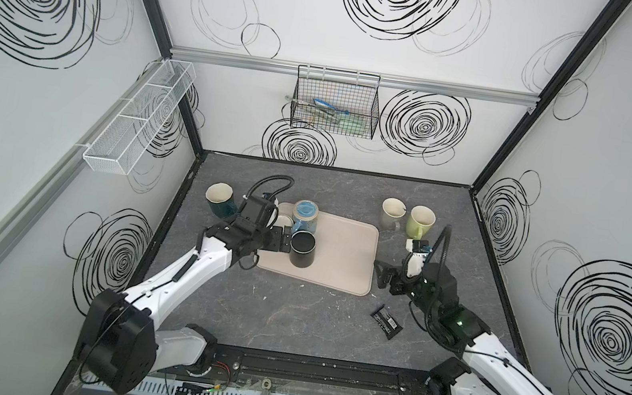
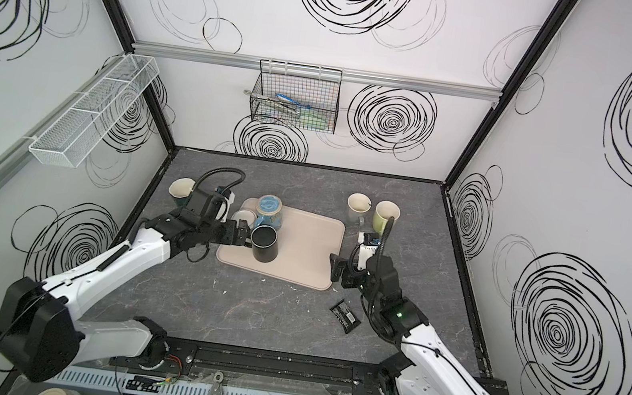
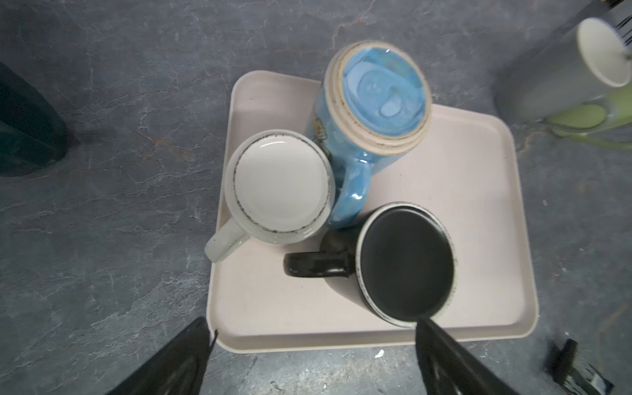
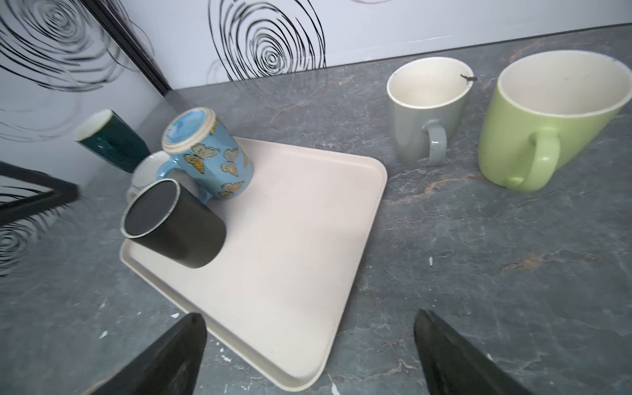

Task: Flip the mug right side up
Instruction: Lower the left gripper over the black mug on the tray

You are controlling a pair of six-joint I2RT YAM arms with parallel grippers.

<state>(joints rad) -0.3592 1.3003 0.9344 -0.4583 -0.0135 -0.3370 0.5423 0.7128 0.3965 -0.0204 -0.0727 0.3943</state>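
- Left arm [image 1: 168, 282] is showing smooth white shells between chunky black joints, with a black strip lying along the shell.
- Right arm [image 1: 493, 358] is wearing the same white and black, small dark screws dotting its shell.
- A green light [image 2: 398, 314] is glowing on its black joint.
- Ribbed black hoses [image 1: 275, 179] are sprouting from both wrists.
- Left gripper [image 3: 312, 319] and right gripper [image 4: 309, 313] are showing black, wedge-shaped fingers.
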